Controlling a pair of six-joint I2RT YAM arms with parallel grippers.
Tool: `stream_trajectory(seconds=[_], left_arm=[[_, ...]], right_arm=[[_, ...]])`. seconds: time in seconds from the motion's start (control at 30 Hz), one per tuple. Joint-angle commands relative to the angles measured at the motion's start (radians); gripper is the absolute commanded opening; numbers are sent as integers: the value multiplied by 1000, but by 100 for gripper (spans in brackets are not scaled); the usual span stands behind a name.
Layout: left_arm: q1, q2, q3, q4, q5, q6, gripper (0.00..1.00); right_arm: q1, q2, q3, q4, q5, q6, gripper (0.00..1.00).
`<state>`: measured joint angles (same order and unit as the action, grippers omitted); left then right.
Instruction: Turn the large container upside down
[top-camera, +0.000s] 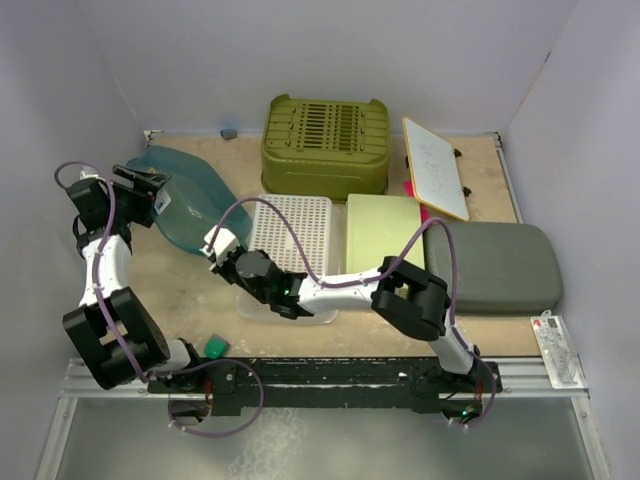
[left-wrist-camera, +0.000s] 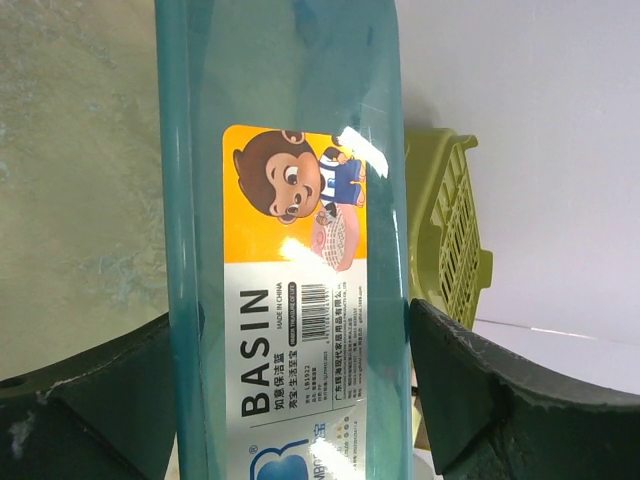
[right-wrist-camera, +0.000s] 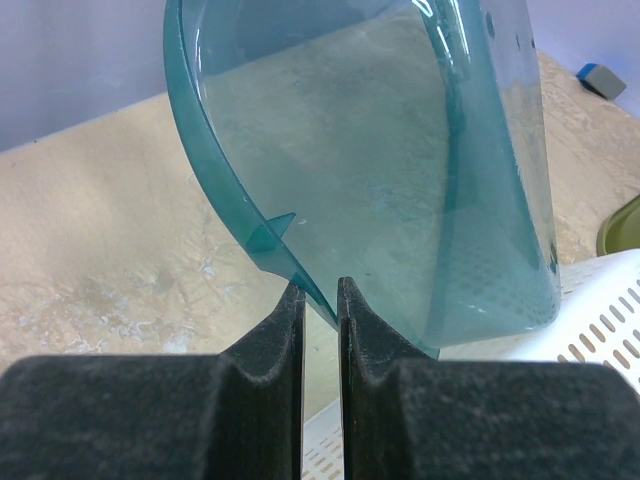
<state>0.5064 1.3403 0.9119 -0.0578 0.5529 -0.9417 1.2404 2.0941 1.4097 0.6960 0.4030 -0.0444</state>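
The teal basin (top-camera: 188, 212) is tilted up, and its thin rim comes down between the fingertips of the right gripper (right-wrist-camera: 320, 300), which is almost closed and pinches this rim. The left gripper (left-wrist-camera: 290, 330) has its jaws wide apart with the labelled wall of the basin between them; whether they touch it I cannot tell. A white perforated basket (right-wrist-camera: 600, 310) lies just right of the right gripper, and an olive crate (left-wrist-camera: 450, 230) stands beyond the left gripper.
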Motion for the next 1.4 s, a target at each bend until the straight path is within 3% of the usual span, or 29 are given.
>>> stream_trajectory(seconds=[0.0, 0.23, 0.43, 0.53, 0.73, 1.13, 1.37], left_arm=[[-11, 7, -16, -179, 8, -6, 79], [-15, -9, -32, 74, 157, -133, 79], [-18, -38, -58, 241, 196, -249, 79], [-19, -61, -35, 208, 179, -238, 79], [-19, -109, 73, -49, 73, -95, 79], [-19, -166, 117, -81, 34, -122, 79], [-69, -176, 195, -142, 10, -21, 79]], right_arm=[[-78, -55, 69, 223, 182, 63, 2], [-93, -64, 45, 186, 149, 134, 2], [-110, -47, 54, 135, 115, 218, 2], [-118, -31, 76, 92, 93, 250, 1], [-120, -25, 78, 84, 69, 247, 0], [-97, 16, 121, 30, 22, 159, 0], [-97, 19, 128, 9, -5, 161, 0]])
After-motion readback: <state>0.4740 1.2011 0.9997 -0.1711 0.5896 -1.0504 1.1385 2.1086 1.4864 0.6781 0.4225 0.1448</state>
